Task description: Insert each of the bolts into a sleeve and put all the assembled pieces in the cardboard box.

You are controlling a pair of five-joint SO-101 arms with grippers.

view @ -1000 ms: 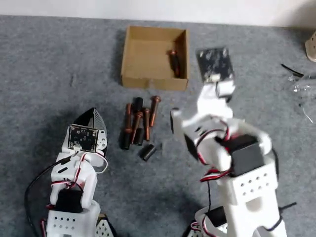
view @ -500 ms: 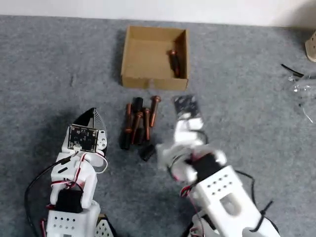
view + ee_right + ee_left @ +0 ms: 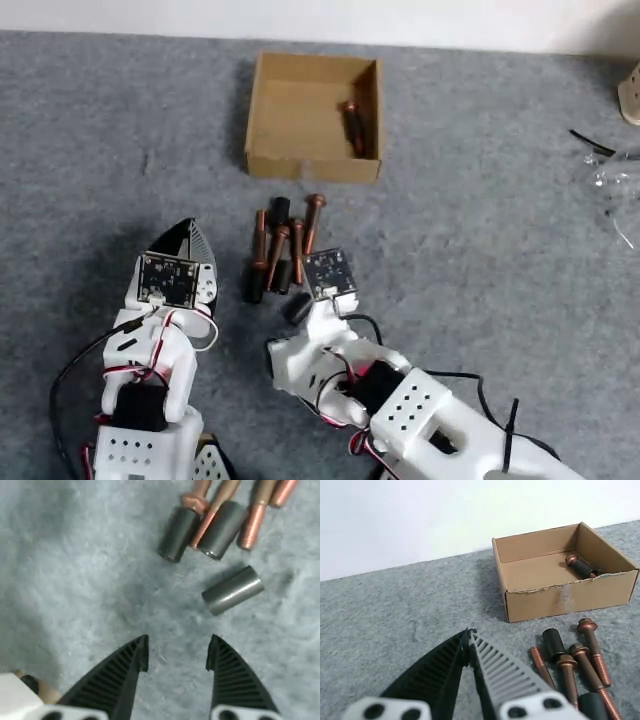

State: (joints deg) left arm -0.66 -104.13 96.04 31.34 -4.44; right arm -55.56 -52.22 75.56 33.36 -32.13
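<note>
We see bare carpet between the spread right gripper (image 3: 177,646) tips and the lone sleeve (image 3: 232,590), nothing blocking. Bolt pile (image 3: 283,248) crowds just beyond, near the cardboard box (image 3: 312,166) front wall. Free carpet both sides.

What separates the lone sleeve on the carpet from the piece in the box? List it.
The lone sleeve shows no bolt at either end; the piece in the box has a copper bolt head at one end. The lone sleeve lies on the carpet near the open right gripper; the piece in the box lies by a wall of the cardboard box. Both are dark cylinders on their sides.
</note>
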